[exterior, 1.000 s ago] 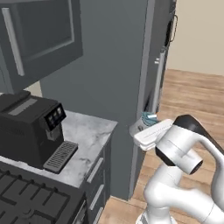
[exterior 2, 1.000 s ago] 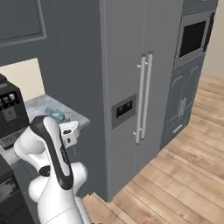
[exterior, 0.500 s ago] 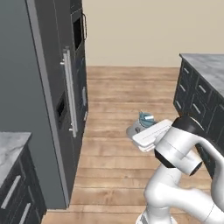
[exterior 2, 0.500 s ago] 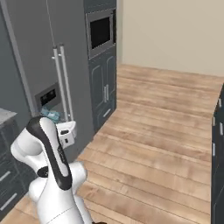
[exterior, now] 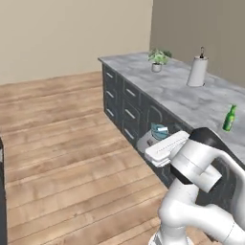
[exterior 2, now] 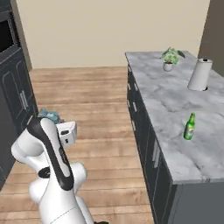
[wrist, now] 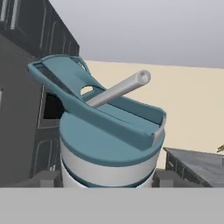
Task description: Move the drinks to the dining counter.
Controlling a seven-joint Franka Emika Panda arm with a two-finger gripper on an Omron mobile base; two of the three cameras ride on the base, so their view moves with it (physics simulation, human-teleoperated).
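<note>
Hand view: our gripper [wrist: 107, 181] fingers sit half-spread, clamping a pale blue-lidded tumbler with grey straw [wrist: 107, 131]. Green glass bottle [exterior 2: 189, 126] stands mid-slab on the grey-veined marble dining counter [exterior 2: 175, 105], room all round; label unreadable.

We see the dining counter [exterior 2: 166, 109] broadly bare; a green bottle [exterior 2: 189, 127], white cylinder [exterior 2: 199, 74] and potted plant [exterior 2: 169, 58] stand well apart.

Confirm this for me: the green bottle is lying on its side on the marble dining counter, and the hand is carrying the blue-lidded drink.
Not quite. The green bottle stands upright on the dining counter, as the right base view shows. The rest holds: the hand carries the blue-lidded drink.
</note>
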